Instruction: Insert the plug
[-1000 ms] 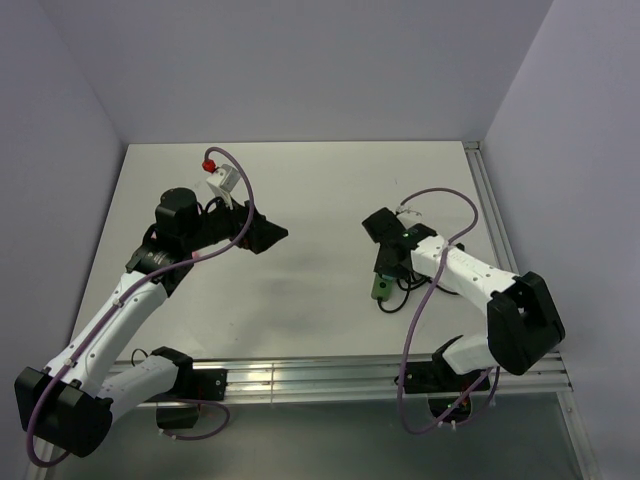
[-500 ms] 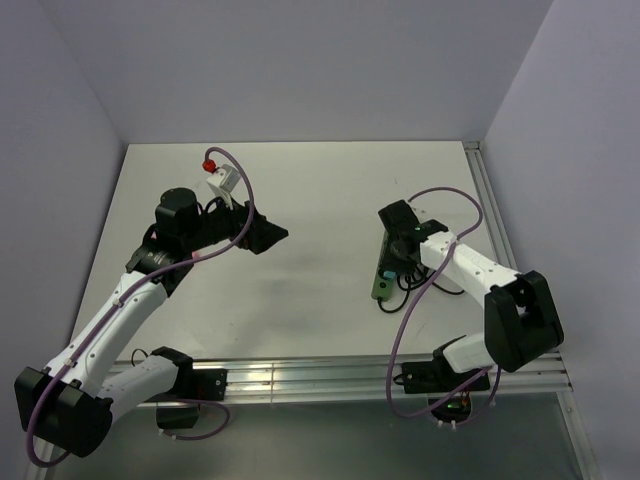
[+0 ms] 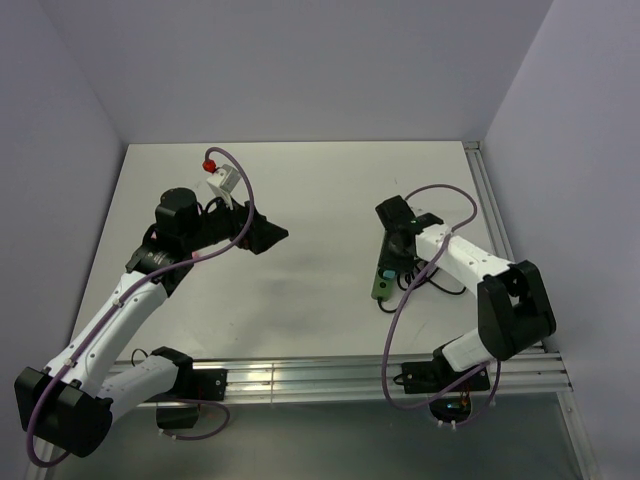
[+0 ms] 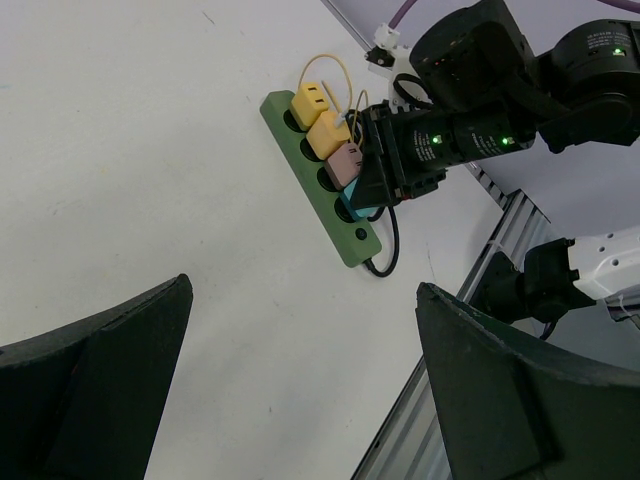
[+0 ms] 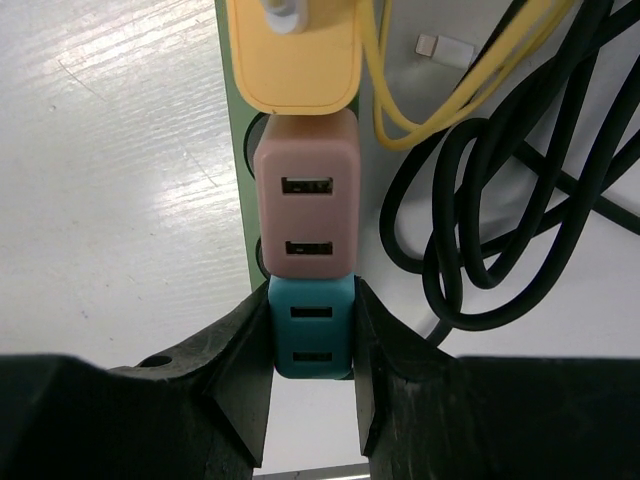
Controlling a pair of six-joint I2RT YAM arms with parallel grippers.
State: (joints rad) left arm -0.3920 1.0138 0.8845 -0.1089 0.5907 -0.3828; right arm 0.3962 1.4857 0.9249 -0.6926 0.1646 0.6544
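A green power strip (image 3: 384, 282) lies on the white table at the right; it also shows in the left wrist view (image 4: 322, 187) and the right wrist view (image 5: 233, 140). Plugged along it are yellow plugs (image 5: 295, 55), a pink plug (image 5: 305, 197) and a teal plug (image 5: 312, 326). My right gripper (image 5: 312, 345) is shut on the teal plug, a finger pressed on each side, directly over the strip (image 3: 398, 246). My left gripper (image 4: 300, 400) is open and empty, hovering over bare table at the left (image 3: 268, 236).
A coiled black cord (image 5: 500, 190) and a yellow cable (image 5: 450, 90) lie right of the strip. A white block with a red knob (image 3: 218, 176) is mounted on my left gripper. An aluminium rail (image 3: 300, 375) runs along the near edge and another along the right edge (image 3: 490, 210).
My right gripper has stayed over the same part of the strip, and its wrist has turned. The left arm has not moved.
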